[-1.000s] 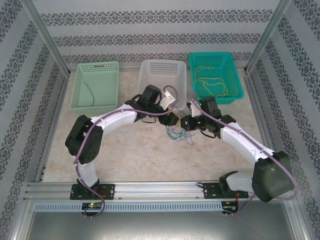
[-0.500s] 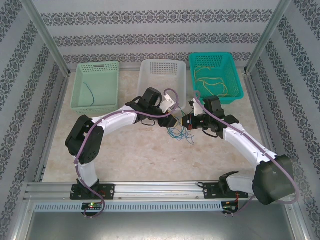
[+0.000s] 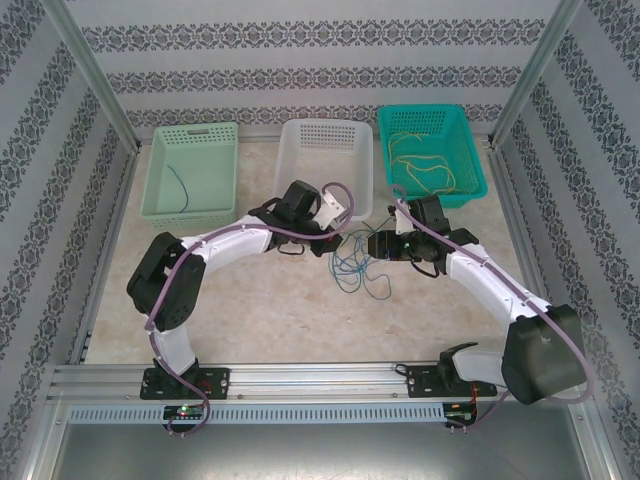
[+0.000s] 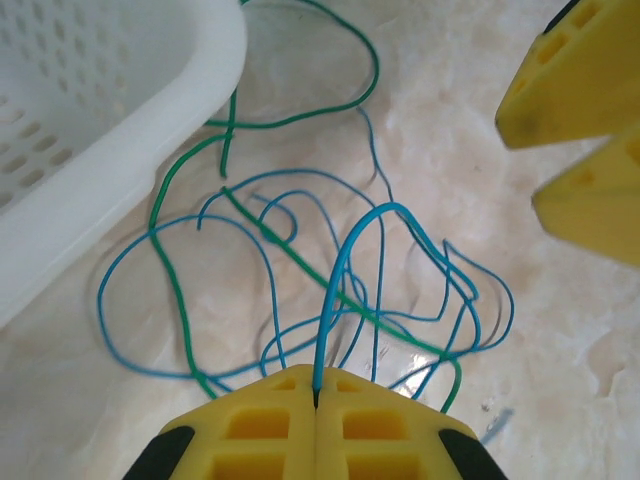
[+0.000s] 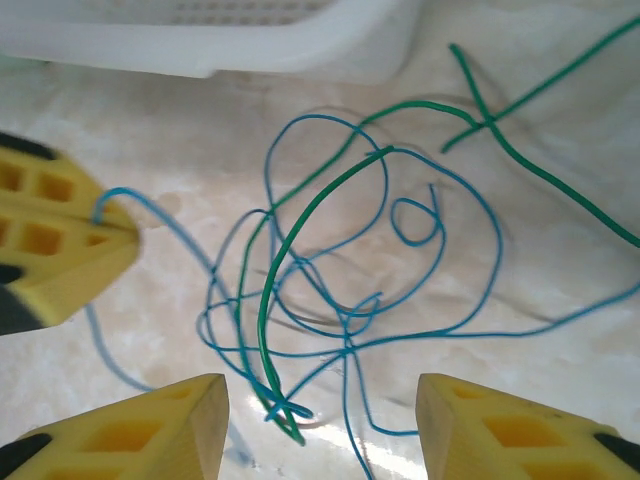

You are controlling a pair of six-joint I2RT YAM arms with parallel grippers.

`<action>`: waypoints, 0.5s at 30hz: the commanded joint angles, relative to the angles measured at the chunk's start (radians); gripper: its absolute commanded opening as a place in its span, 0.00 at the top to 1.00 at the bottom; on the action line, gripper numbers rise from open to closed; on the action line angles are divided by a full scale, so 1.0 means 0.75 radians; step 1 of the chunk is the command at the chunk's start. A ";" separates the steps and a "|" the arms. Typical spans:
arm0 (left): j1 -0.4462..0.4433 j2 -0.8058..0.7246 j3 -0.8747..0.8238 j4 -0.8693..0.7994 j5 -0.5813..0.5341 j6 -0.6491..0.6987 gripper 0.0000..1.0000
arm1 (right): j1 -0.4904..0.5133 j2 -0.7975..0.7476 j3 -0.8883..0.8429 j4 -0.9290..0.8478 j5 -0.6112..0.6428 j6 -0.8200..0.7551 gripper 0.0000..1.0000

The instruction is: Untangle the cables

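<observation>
The left gripper [image 4: 316,398] now clamps shut on one thin blue wire [image 4: 390,206], and the right gripper [image 5: 320,400] now stands half open and empty, so the tangled blue and green cables [image 3: 350,268], lying on the beige tabletop [image 3: 280,310] beside the white perforated basket [image 3: 325,123], can be drawn apart.

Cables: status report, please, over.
Left tool shut on a blue cable. Right tool open over the tangle of blue and green cables. White basket close beside it.

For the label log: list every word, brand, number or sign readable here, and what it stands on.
None readable.
The light green basket, white basket, teal basket, cables, left fingers and right fingers bear no print; the wallpaper shows ornament only.
</observation>
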 commanded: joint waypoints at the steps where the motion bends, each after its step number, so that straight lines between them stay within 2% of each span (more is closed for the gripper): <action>1: -0.010 -0.095 -0.048 -0.017 -0.063 -0.021 1.00 | -0.003 0.015 -0.016 -0.006 0.025 0.033 0.47; 4: -0.010 -0.128 -0.075 0.009 -0.068 -0.053 1.00 | -0.002 0.014 -0.018 0.017 -0.019 0.025 0.44; 10: -0.009 -0.175 -0.064 0.049 -0.078 -0.148 1.00 | 0.023 -0.047 -0.047 0.114 -0.096 0.001 0.33; 15: -0.010 -0.180 -0.016 0.019 -0.001 -0.176 1.00 | 0.150 -0.011 0.012 0.083 0.015 -0.104 0.28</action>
